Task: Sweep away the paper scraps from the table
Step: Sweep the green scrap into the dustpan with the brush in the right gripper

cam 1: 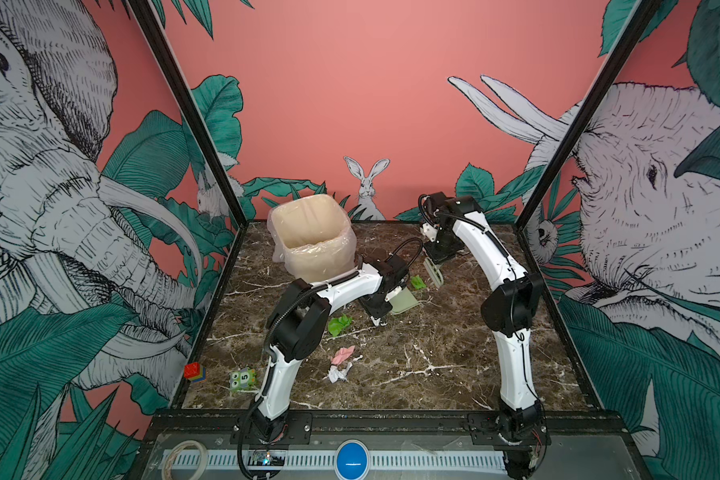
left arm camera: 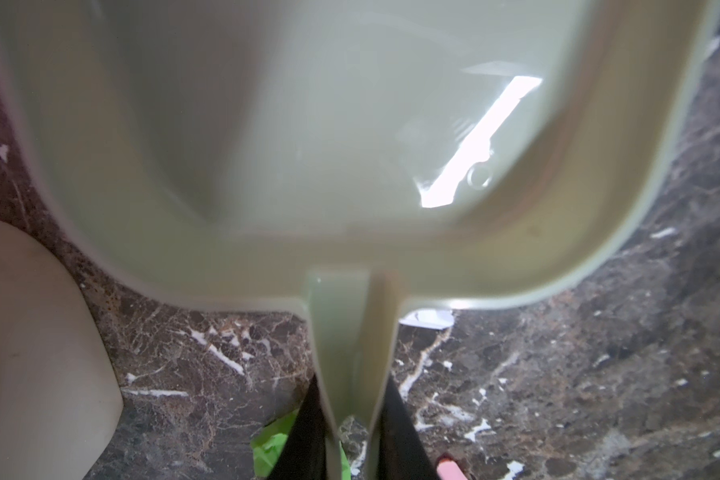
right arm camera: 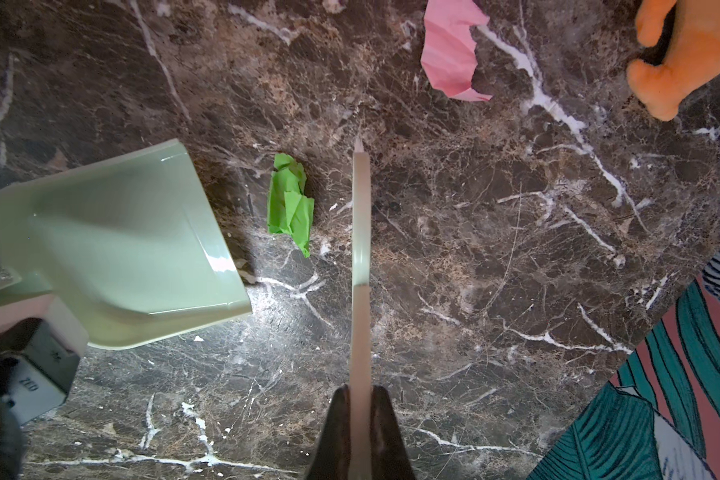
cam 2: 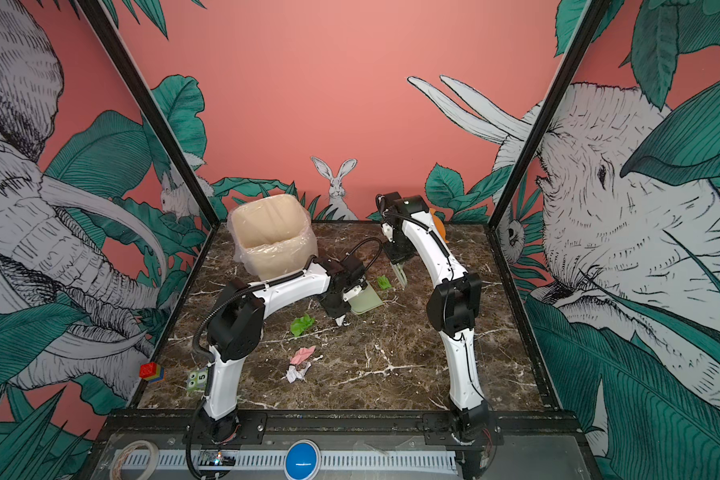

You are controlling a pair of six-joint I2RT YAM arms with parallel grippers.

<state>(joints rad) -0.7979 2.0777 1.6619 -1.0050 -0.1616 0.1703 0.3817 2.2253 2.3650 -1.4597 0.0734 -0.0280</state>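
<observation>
Blue button (cam 1: 352,459); bin (cam 1: 321,266), dustpan (cam 1: 406,301) amid scraps (cam 1: 339,325)

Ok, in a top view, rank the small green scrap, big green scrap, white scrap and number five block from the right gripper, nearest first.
1. The small green scrap, just beside the right gripper.
2. The big green scrap, mid-table.
3. The white scrap, toward the front.
4. The number five block, front left corner.

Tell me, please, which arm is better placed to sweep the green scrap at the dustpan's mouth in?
Right: the right hand holds the brush beside that green scrap, opposite the dustpan, which the left hand holds.
</observation>
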